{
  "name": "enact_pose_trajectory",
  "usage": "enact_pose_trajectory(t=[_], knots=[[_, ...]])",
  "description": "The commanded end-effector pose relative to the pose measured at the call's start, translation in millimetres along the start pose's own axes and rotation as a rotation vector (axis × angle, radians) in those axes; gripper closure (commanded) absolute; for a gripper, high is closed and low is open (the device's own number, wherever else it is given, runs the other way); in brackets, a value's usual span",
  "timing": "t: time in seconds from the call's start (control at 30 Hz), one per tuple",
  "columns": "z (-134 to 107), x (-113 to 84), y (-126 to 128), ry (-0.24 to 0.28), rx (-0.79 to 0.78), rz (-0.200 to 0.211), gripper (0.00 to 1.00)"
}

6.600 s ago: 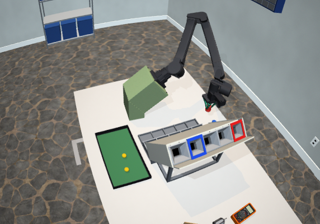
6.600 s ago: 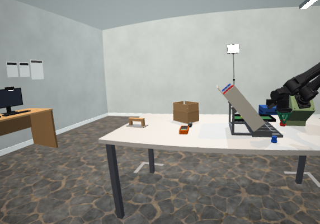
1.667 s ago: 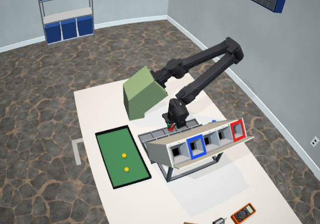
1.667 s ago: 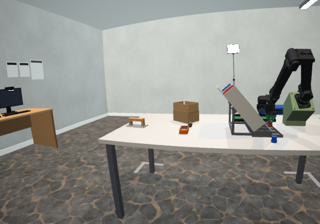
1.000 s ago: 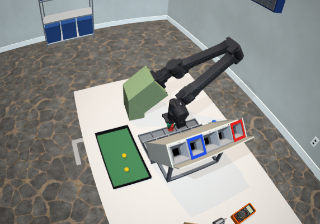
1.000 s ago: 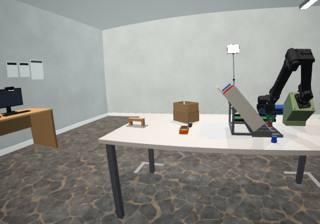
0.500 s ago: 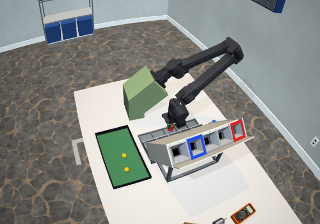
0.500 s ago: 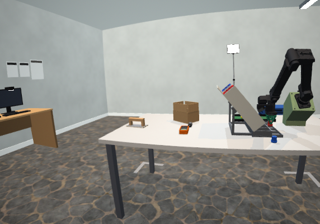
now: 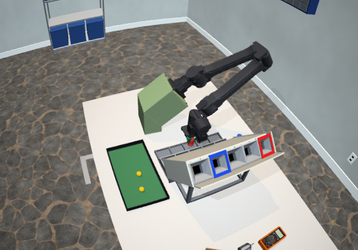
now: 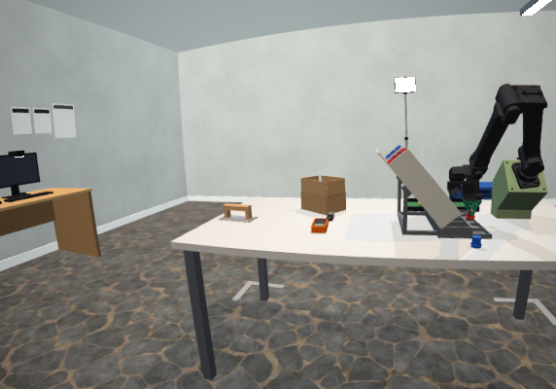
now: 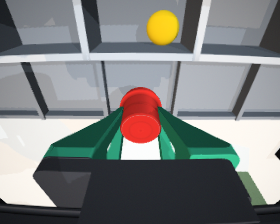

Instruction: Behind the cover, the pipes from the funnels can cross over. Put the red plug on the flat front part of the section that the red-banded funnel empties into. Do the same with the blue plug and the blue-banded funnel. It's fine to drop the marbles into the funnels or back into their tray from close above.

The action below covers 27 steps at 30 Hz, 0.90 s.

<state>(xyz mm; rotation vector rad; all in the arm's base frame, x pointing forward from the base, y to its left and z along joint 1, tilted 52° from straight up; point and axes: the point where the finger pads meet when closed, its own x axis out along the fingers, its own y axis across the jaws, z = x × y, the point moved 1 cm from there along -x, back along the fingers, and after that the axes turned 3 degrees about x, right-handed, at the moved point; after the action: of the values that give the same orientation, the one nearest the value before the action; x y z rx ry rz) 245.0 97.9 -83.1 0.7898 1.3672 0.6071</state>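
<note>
Okay, top view, left to right, everything placed off the cover [image 9: 178,170] [image 10: 425,190]. Left of it: green tray [image 9: 125,169] [image 10: 416,208] on the surface [image 9: 103,122] [image 10: 292,238], two yellow marbles [image 9: 139,173] [image 9: 141,189] in it, apart. Behind it: green base [image 9: 163,106] [image 10: 515,199], with the black arm [image 9: 231,62] [image 10: 486,141] mounted on it. Sections [image 9: 163,154] [image 10: 467,232] [image 11: 47,59] stick out from the cover's low back edge. Pincer [image 9: 190,141] [image 10: 470,213] [image 11: 140,112] is there too, pointing down, green fingers closed on the red plug [image 9: 191,143] [image 10: 470,215] [image 11: 140,127]. Wrist view has the plug lined up with the flat part of one section; contact, can't tell. Another yellow marble [image 11: 163,27] lies in that same section, nearer the cover. Blue-banded funnel [image 9: 212,166] [image 10: 393,153]: top edge of the cover, second from left. Blue plug [image 9: 239,135] [image 10: 476,241]: upright on the surface behind the cover, toward its right end, off the sections. Red-banded funnel [image 9: 272,144] [image 10: 397,156]: far right of the cover's top edge. Orange meter [image 9: 272,238] [image 10: 320,225]: in front of the cover, well apart.
</note>
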Motion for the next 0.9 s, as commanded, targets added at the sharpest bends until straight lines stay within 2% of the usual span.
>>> enact_pose_trajectory(t=[0.0,0.87], knots=[[-3.4,2.6,-2.0,0.009,0.019,0.000,1.00],[-4.1,5.2,-0.5,0.015,0.009,0.000,1.00]])
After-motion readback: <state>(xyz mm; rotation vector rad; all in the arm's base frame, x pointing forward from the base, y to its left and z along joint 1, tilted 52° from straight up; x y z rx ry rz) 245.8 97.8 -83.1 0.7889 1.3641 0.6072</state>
